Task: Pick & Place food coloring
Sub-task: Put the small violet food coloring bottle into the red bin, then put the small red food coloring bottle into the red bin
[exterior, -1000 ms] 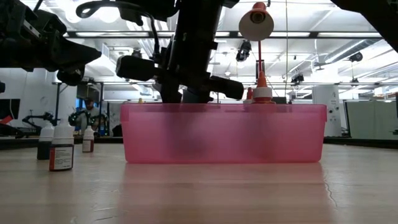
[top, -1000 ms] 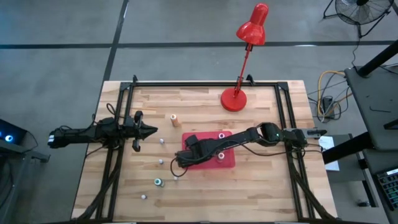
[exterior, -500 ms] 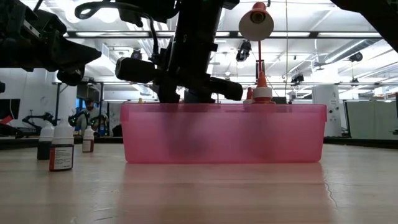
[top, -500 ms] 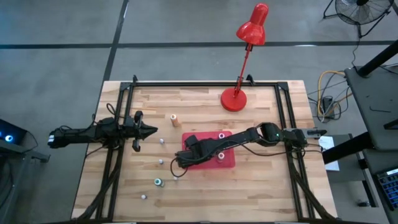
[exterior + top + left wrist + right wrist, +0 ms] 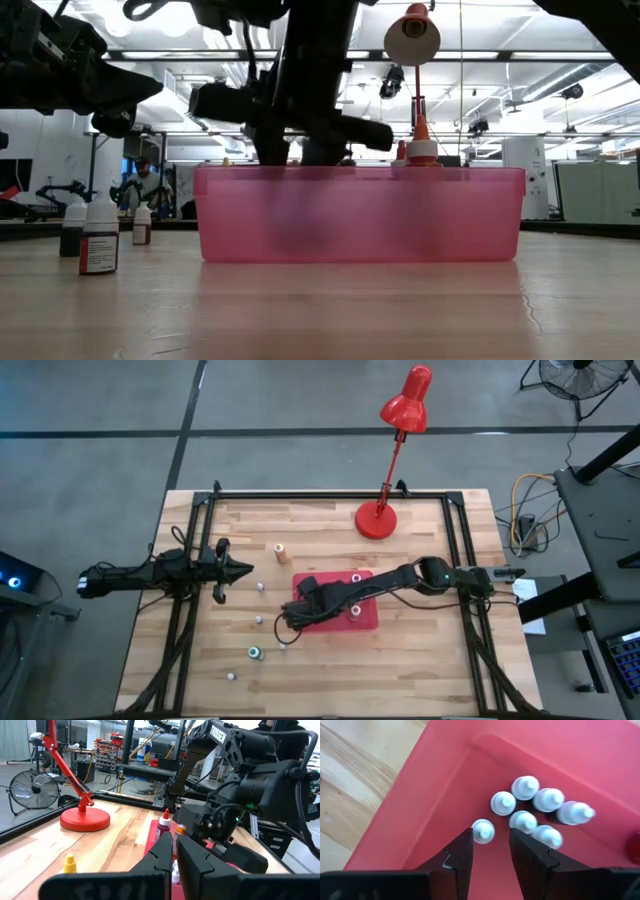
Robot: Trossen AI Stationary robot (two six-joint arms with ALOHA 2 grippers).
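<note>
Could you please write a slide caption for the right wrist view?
Right claw open over a white-capped bottle in the red tray, six more bottles clustered beside it.

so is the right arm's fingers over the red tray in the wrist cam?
Yes, the right gripper hangs above the red tray, fingers flanking a white-capped bottle standing inside.

My right gripper [image 5: 489, 851] hangs over the red tray [image 5: 580, 755], looking straight down into one corner. My two dark fingers [image 5: 459, 857] stand parted at lower centre of frame. One white-capped bottle [image 5: 483, 830] sits in the gap at my fingertips; contact unclear. A cluster of six more white-capped bottles [image 5: 540, 810] stands at centre right, caps up. Pale wooden table [image 5: 355, 785] at left. Something red and rounded [image 5: 634, 843] at right edge, unidentified.
</note>
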